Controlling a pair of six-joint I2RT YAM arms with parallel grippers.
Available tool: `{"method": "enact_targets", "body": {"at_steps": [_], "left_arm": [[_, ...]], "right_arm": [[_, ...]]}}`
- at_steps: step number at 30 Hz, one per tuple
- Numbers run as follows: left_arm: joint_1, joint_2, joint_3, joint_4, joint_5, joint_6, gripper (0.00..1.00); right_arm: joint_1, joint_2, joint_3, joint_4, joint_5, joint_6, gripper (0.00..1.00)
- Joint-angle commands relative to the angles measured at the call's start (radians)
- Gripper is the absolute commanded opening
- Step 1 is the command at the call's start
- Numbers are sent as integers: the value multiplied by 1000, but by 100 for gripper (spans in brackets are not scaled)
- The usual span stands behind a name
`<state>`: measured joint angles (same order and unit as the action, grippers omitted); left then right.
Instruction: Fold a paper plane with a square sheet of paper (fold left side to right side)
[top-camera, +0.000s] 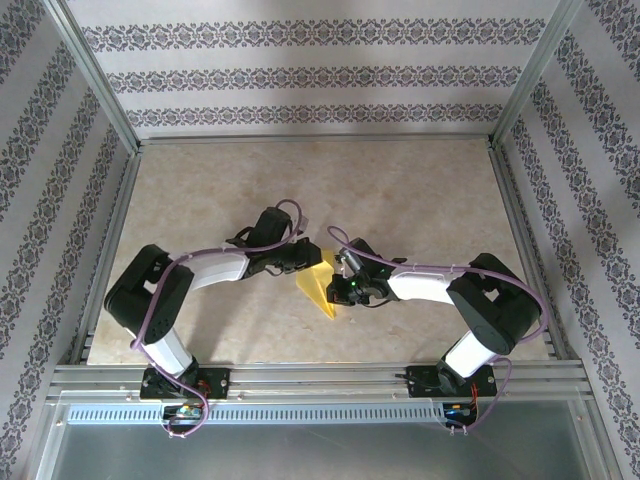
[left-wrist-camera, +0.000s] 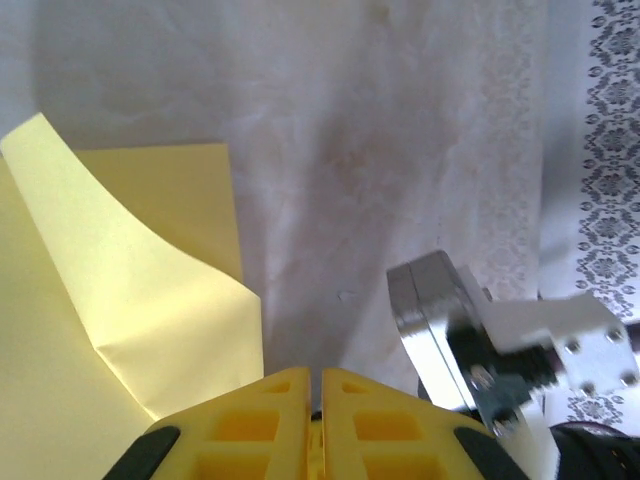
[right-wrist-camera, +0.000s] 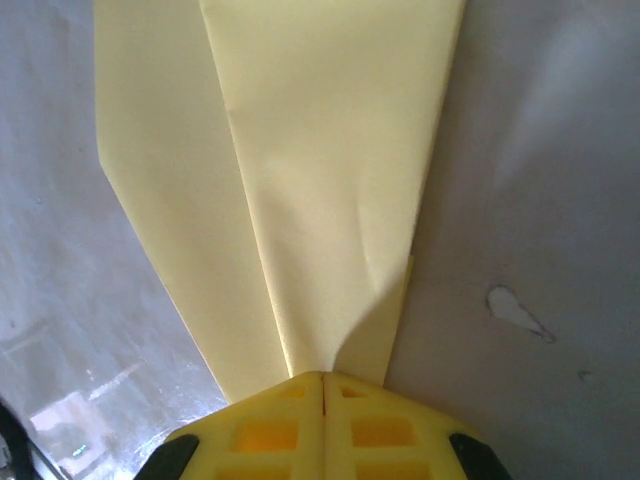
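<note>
- The yellow paper (top-camera: 318, 287) lies near the middle of the table (top-camera: 420, 190), between the tips of the two arms, folded to a narrow shape whose point faces the near edge
- The right end effector (right-wrist-camera: 322, 378) is closed; in its wrist view the narrow end of the paper runs in between the two yellow fingers (right-wrist-camera: 270, 430), so it has the paper pinched
- From that pinch the paper widens away from the camera, with a long crease down it and one layer over another; the upper layer bulges slightly just ahead of the fingertips
- The left end effector (left-wrist-camera: 315, 378) has its fingers together with only a thin slit between them and grips nothing
- In the left wrist view the paper lies just beside that end effector, one flap curling up off the layer below; I cannot tell whether it touches the finger
- A silver metal part of the right arm (left-wrist-camera: 440, 320) sits close on the other side
- Patterned wallpaper (top-camera: 300, 75) lines the walls around the table
</note>
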<state>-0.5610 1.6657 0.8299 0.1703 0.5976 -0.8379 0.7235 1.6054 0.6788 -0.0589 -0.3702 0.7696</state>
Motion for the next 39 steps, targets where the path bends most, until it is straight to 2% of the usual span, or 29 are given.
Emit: {"method": "enact_targets", "body": {"at_steps": [1, 11, 30, 39], "left_arm": [[-9, -21, -54, 37, 4, -37, 11], [-56, 77, -86, 203, 36, -130, 8], [-55, 223, 3, 133, -11, -72, 8], [1, 242, 0, 113, -26, -54, 8]], "right_arm": [[1, 50, -27, -232, 158, -44, 0], [17, 63, -2, -266, 191, -55, 0], [33, 82, 24, -333, 225, -87, 0], [36, 89, 23, -354, 234, -96, 0]]}}
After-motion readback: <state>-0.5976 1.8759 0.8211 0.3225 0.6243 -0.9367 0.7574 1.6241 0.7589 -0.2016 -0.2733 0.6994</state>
